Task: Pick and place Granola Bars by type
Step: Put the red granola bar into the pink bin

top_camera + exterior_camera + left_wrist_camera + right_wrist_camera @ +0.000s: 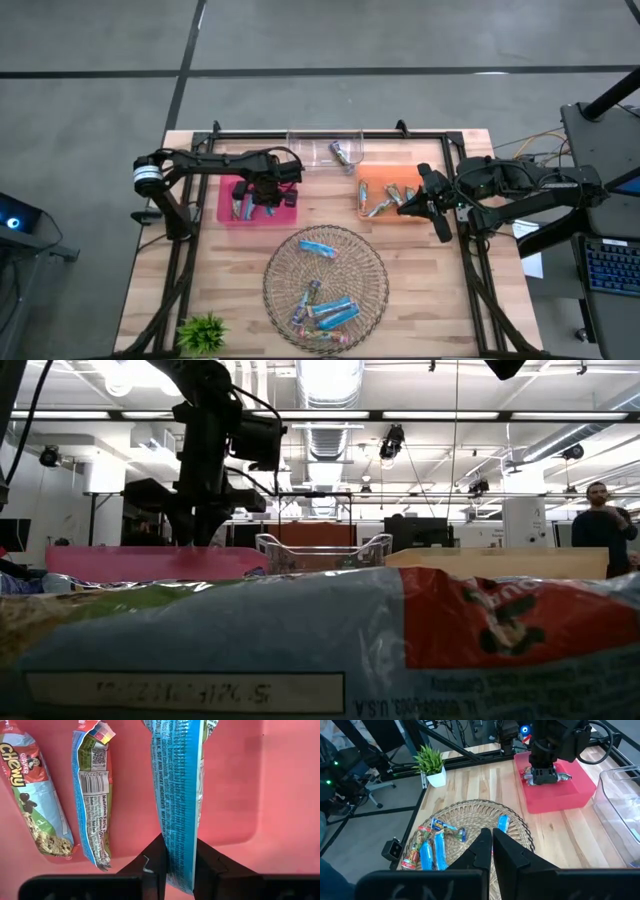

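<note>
The left gripper (179,862) hangs over the pink tray (288,214), its jaws clamped on a blue bar (180,795) — presumably to drop it beside the two matching bars (92,795) lying there. The bar sits between the jaws, pinched at one end. The right gripper (491,845) waits near the orange tray (362,180), jaws closed on nothing. More bars fill the wicker basket (370,262) on the bench (235,270).

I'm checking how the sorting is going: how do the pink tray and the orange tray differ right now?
The pink plastic tray sits on the left side of the wooden table; the orange plastic tray sits on the right. The left tool hangs over the pink tray, shut on a blue-wrapped granola bar, while the right tool sits just beside the orange tray, shut and empty. Both are rectangular and already hold wrapped bars.
</note>
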Tool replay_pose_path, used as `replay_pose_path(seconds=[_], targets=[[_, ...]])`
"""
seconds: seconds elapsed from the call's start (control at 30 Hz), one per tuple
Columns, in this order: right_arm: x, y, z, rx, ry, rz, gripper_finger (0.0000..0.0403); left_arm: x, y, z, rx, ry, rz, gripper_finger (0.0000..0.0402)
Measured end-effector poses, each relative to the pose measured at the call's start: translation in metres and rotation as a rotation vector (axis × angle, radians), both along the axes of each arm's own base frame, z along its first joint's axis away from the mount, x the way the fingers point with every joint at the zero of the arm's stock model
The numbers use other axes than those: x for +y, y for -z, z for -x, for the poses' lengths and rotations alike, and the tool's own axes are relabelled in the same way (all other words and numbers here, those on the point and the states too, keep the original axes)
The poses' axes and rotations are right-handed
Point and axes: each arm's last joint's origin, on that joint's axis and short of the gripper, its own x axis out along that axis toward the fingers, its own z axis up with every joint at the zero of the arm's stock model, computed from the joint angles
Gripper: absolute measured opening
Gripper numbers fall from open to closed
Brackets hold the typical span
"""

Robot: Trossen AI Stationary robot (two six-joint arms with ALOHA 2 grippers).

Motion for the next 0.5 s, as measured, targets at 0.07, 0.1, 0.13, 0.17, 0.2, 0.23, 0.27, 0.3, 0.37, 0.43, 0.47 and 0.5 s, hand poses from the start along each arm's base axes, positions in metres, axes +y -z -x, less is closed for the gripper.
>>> replay_pose_path(seconds=[0.07, 0.1, 0.13, 0.17, 0.2, 0.23, 0.27, 0.3, 0.37, 0.43, 0.47, 0.5], targets=[[0.0000, 0.0001, 0.0000, 0.001, 0.000, 0.000, 0.0008, 0.0000, 0.0000, 0.0000, 0.000, 0.000, 0.000, 0.0046], [0.0000, 0.0001, 0.0000, 0.001, 0.000, 0.000, 0.0008, 0.0000, 0.0000, 0.0000, 0.000, 0.002, 0.000, 0.0046], [0.0000, 0.0000, 0.0000, 0.000, 0.000, 0.000, 0.0008, 0.0000, 0.0000, 0.0000, 0.000, 0.007, 0.000, 0.0046], [0.0000, 0.0001, 0.0000, 0.000, 0.000, 0.000, 0.0008, 0.0000, 0.0000, -0.0001, -0.001, 0.016, -0.001, 0.0046], [0.0000, 0.0000, 0.0000, 0.000, 0.000, 0.000, 0.0008, 0.0000, 0.0000, -0.0001, -0.002, 0.023, -0.001, 0.0046], [-0.0001, 0.0000, 0.0000, 0.000, 0.000, 0.000, 0.0009, 0.0000, 0.0000, -0.0001, -0.002, 0.025, -0.001, 0.0046], [0.0000, 0.0001, 0.0000, 0.001, 0.000, 0.000, 0.0008, 0.0001, 0.0000, -0.0001, -0.002, 0.027, -0.002, 0.0046], [0.0000, 0.0000, 0.0000, 0.000, 0.000, 0.000, 0.0008, 0.0001, 0.0000, -0.0003, -0.003, 0.027, -0.002, 0.0046], [0.0000, 0.0000, 0.0000, 0.000, 0.000, 0.000, 0.0008, 0.0003, 0.0000, -0.0005, -0.005, 0.027, -0.003, 0.0046], [0.0000, 0.0000, 0.0000, 0.000, 0.000, 0.000, 0.0008, 0.0004, 0.0000, -0.0011, -0.012, 0.030, -0.005, 0.0047], [0.0000, 0.0001, 0.0000, 0.001, 0.000, 0.000, 0.0008, 0.0006, -0.0001, -0.0015, -0.016, 0.034, -0.006, 0.0050], [0.0000, 0.0001, 0.0000, 0.001, 0.000, 0.000, 0.0008, 0.0007, -0.0001, -0.0017, -0.019, 0.038, -0.008, 0.0054]])
